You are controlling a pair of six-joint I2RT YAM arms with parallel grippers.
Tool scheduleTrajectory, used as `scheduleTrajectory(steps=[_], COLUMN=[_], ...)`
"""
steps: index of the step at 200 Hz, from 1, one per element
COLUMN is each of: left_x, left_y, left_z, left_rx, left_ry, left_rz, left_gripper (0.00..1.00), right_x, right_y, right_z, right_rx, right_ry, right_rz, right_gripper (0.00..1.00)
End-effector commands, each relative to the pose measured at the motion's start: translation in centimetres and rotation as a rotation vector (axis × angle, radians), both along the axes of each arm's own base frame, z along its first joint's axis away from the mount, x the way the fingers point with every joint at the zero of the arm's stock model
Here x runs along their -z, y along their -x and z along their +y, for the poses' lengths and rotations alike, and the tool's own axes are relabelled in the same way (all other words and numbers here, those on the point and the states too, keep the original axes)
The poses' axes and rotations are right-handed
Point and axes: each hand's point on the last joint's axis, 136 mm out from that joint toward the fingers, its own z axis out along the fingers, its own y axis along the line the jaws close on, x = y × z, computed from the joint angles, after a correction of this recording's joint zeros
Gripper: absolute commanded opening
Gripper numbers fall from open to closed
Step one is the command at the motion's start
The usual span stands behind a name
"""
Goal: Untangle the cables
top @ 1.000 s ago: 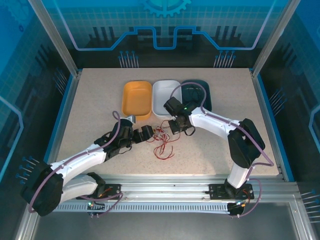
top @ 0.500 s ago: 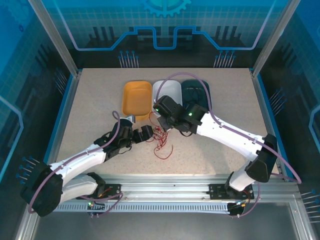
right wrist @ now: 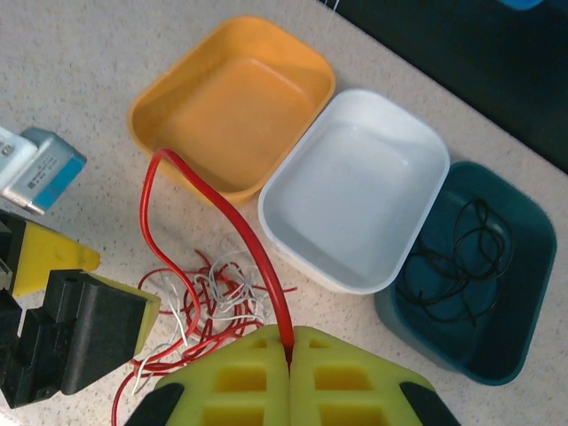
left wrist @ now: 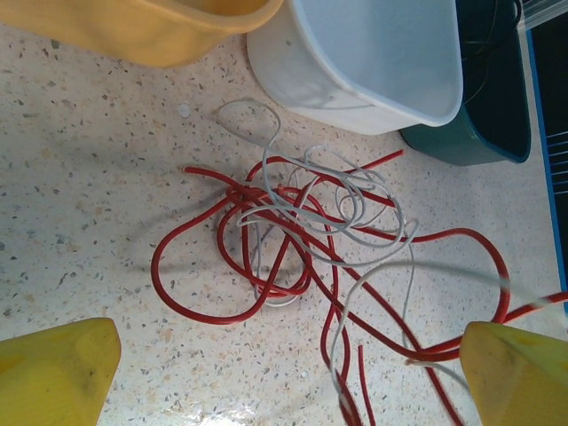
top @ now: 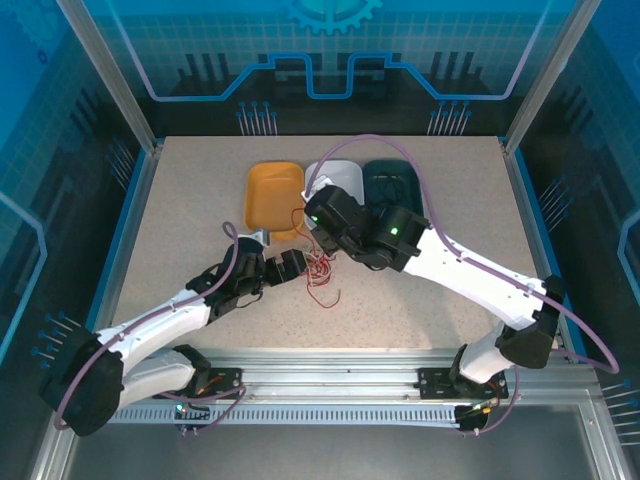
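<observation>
Right arm has swung up and left from beside the pile and now sits over the trays. The right gripper (right wrist: pixel 290 346) has its jaws pressed together on the red cable (right wrist: pixel 257 250). That strand rises in a slack arc from the pile to the fingers, in front of the orange tray (right wrist: pixel 231 98) and white tray (right wrist: pixel 355 177).

Pile looks tighter and pulled toward the trays, with less red spread on the table (top: pixel 200 200).

Left gripper (top: pixel 292 266) hasn't moved: jaws wide apart, holding nothing, fingertips either side of the tangle (left wrist: pixel 293 231) of red and pale strands.

Black cable (right wrist: pixel 457 257) lies coiled in the teal tray (right wrist: pixel 532 293), so that one looks sorted.

My read: red is being drawn out, but in the left wrist view it is still looped through the pale wire. The pull may just drag the whole knot unless the left pins the pale strand.
</observation>
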Motion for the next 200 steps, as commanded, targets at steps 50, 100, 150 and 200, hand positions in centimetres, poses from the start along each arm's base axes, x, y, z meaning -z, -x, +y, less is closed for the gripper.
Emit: scheduleTrajectory(steps=[50,100,150,200], left_x=[0.6,0.6,0.7,1.1], left_y=[0.5,0.6,0.5,0.5], left_z=[1.3,1.4,1.4,2.0], left_rx=[-0.037,-0.041,-0.042,-0.073], left_ry=[-0.016,-0.015,-0.017,-0.026], left_rz=[0.009,0.01,0.012,0.028], left_gripper=[0.99,0.99,0.99,0.99], right_x=[-8.4,-11.0,-13.4,-15.7], right_y=[1.0,1.0,0.6,-0.4], right_z=[0.2,0.4,0.3,0.0], right_rx=[-0.069,-0.084,-0.076,-0.03], right_ry=[-0.143,-0.174,-0.176,-0.158], right_rz=[-0.24,-0.32,-0.388,-0.438], right_gripper=[0.0,0.0,0.0,0.0])
